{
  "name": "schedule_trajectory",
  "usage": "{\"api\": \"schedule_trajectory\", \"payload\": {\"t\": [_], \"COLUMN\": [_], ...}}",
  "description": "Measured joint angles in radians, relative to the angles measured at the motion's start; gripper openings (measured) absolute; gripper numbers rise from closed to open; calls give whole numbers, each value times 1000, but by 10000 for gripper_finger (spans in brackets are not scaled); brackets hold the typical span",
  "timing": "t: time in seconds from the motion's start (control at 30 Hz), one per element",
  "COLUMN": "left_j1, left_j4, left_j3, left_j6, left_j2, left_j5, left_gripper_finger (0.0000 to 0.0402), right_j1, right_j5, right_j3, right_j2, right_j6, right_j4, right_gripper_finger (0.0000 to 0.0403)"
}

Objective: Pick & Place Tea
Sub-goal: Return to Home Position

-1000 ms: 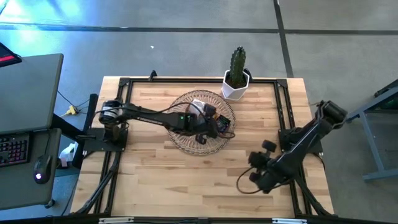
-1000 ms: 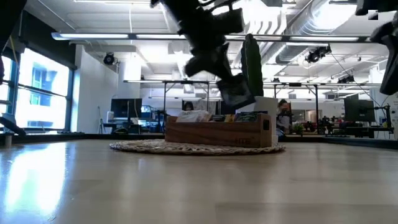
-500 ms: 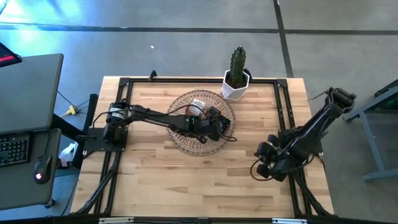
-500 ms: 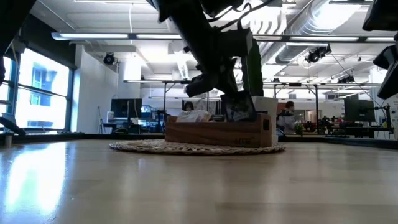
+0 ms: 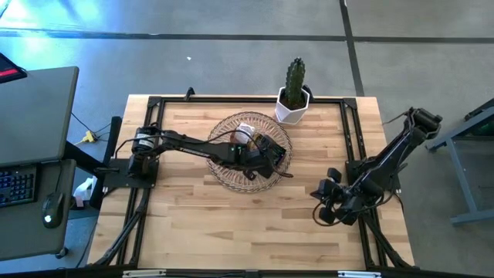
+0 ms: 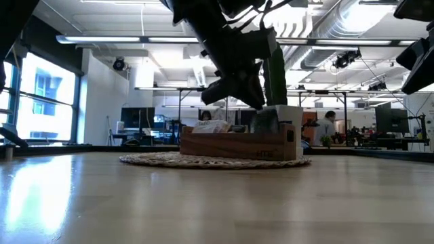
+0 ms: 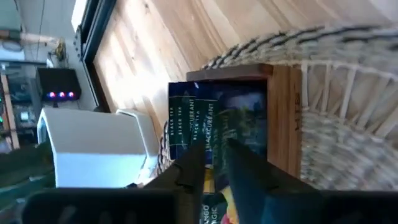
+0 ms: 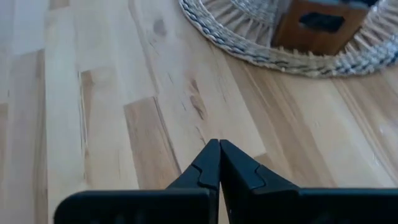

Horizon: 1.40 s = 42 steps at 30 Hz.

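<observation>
1. Tea packets [image 7: 217, 118] stand packed in the wooden box [image 6: 237, 146], and that box sits in the round wicker basket [image 5: 231, 176], mid-tabletop [image 5: 201, 224].
2. Left arm [image 5: 185, 141]: stretched long from its base at the left edge, reaching right across the basket, wrist tipped down.
3. Right arm [image 5: 386, 158]: folded at the right edge, elbow out past the tabletop, forearm angled in toward the basket.
4. Left tool [image 7: 214, 149] hovers just above the box's dark blackcurrant packets, fingers a sliver apart, nothing pinched.
5. Right tool [image 8: 219, 144] hangs low over bare wood, well clear of the basket, fingers pressed together, empty.
</observation>
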<state>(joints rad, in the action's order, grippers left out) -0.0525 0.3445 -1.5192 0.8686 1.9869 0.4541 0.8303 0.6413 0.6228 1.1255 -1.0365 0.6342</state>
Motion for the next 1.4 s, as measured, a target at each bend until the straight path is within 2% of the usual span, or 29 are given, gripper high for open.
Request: {"api": "schedule_trajectory", "payload": {"t": [0.2,0.4,0.47,0.57,0.63,0.73,0.77,0.8,0.9,0.97,1.03,1.1,1.17,1.27,1.4], "left_j1": [0,-41,-55,-60,-59,-59,-61,-70,-108,-158,-217,-295,-373,-476,-585], "left_j4": [-5,62,147,228,372,453,525,595,624,693,665,703,669,640,536], "left_j3": [0,-2,2,-5,2,-5,0,5,9,38,72,133,205,341,532], "left_j6": [-209,-496,-615,-784,-876,-983,-1018,-1054,-1146,-1201,-1254,-1313,-1376,-1488,-1627], "left_j2": [0,-29,-61,-133,-214,-313,-356,-400,-507,-582,-651,-724,-799,-897,-1017], "left_j5": [24,221,253,205,140,53,36,26,48,92,152,203,272,365,413], "left_gripper_finger": [121,149,150,150,150,150,150,150,150,150,150,150,150,150,150], "right_j1": [0,-1,-1,-1,-1,0,0,0,0,-5,-6,-8,-3,-3,-17], "right_j5": [43,76,117,152,132,83,73,66,87,115,121,81,39,40,57], "right_j3": [0,11,23,45,60,76,78,77,56,49,49,49,49,49,49], "right_j2": [0,-14,-32,-72,-106,-164,-183,-203,-244,-263,-291,-330,-370,-432,-508], "right_j6": [76,241,322,409,444,470,482,492,495,468,424,421,475,604,687], "right_j4": [-35,-18,-6,7,11,3,-2,-14,-71,-96,-118,-160,-195,-243,-244], "right_gripper_finger": [8,2,3,5,6,3,2,2,5,10,14,18,20,20,17]}}
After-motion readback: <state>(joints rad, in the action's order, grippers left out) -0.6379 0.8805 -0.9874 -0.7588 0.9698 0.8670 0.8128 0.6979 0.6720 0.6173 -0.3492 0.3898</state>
